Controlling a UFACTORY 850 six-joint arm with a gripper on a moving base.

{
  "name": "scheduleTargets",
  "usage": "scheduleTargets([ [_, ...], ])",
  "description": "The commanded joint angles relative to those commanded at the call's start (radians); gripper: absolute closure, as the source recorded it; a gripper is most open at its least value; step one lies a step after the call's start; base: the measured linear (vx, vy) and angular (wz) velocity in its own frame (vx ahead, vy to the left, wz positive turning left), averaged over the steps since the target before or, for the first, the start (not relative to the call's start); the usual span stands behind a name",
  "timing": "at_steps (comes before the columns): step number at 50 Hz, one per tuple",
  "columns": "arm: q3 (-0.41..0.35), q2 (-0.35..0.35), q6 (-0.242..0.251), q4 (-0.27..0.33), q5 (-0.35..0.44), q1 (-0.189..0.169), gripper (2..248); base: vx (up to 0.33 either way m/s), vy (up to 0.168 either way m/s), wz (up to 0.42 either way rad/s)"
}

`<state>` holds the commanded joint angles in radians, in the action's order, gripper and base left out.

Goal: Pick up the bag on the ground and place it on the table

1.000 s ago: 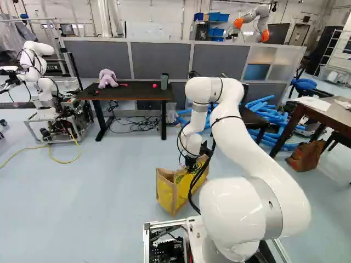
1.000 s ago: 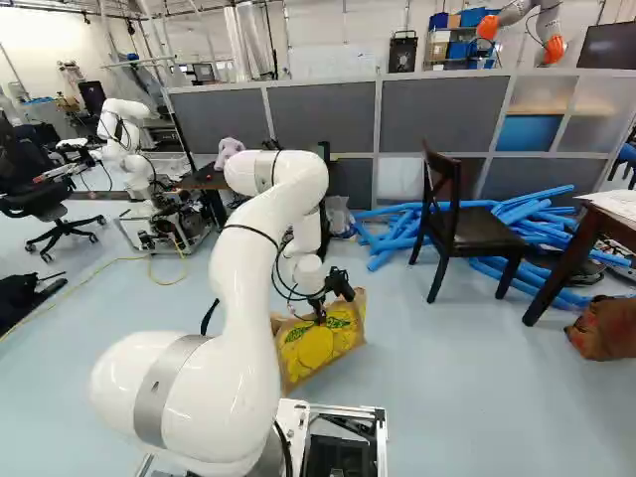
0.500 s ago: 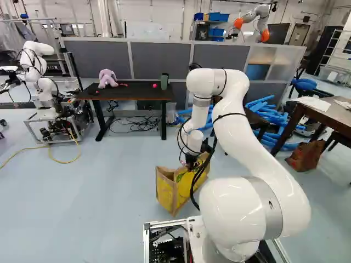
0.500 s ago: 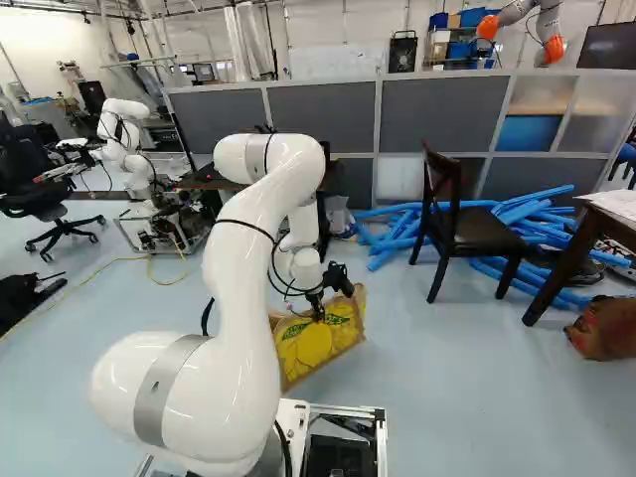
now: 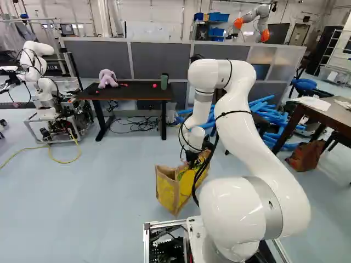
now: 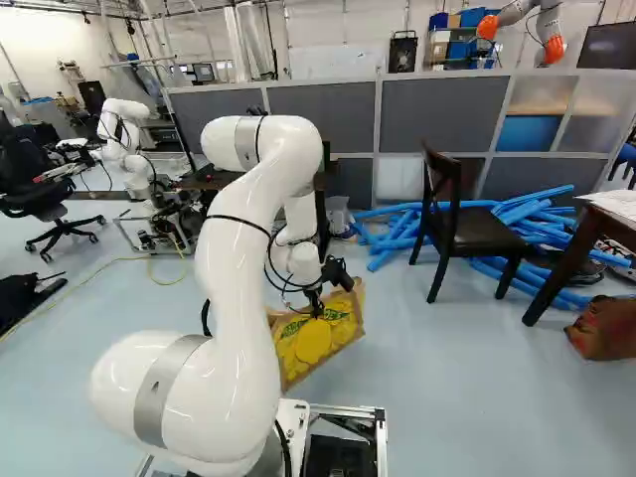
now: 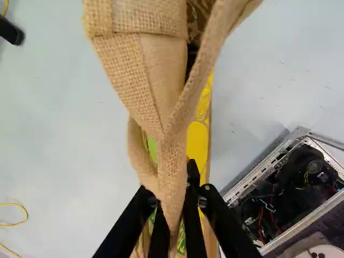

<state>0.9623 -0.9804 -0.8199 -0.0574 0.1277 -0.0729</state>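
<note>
Step in hand: grasp made, lift next. Tool is clamped on the yellow-print burlap shopping bag: both fingers pinch a gathered fold of its cloth, prob. handle and/or upper edge, can't tell which. Bag looks to be on the floor just ahead of the mobile base, roughly upright, mouth part open; whether its bottom bears full wt. there is unclear.

Bag pos. rel. to tool: top cloth b/w the fingers, more burlap bunched ahead of them, yellow side panels below. In L base view the white arm reaches down to the bag's far top corner, so the hold is prob. off-centre; expect tilt + swing once it hangs.

Next: raise straight up, slow, check the fold doesn't slip, get the bottom above tabletop ht., then carry over. Target prob. the black-topped counter ahead, w/ plush toy and green cup on it; dark wood counter at R of L base view is the alt., can't tell which is meant. Either looks well off, so base likely has to drive. If going R, mind the dark chair en route.
</note>
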Motion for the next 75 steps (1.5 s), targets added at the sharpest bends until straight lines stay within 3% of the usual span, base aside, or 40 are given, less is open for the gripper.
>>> scheduleTargets([
  [16,-0.061,0.072,0.0,0.03,-0.007,0.001,224,0.0,0.0,0.0],
  [75,-0.264,0.348,0.0,0.032,-0.123,0.002,224,0.0,0.0,0.0],
])
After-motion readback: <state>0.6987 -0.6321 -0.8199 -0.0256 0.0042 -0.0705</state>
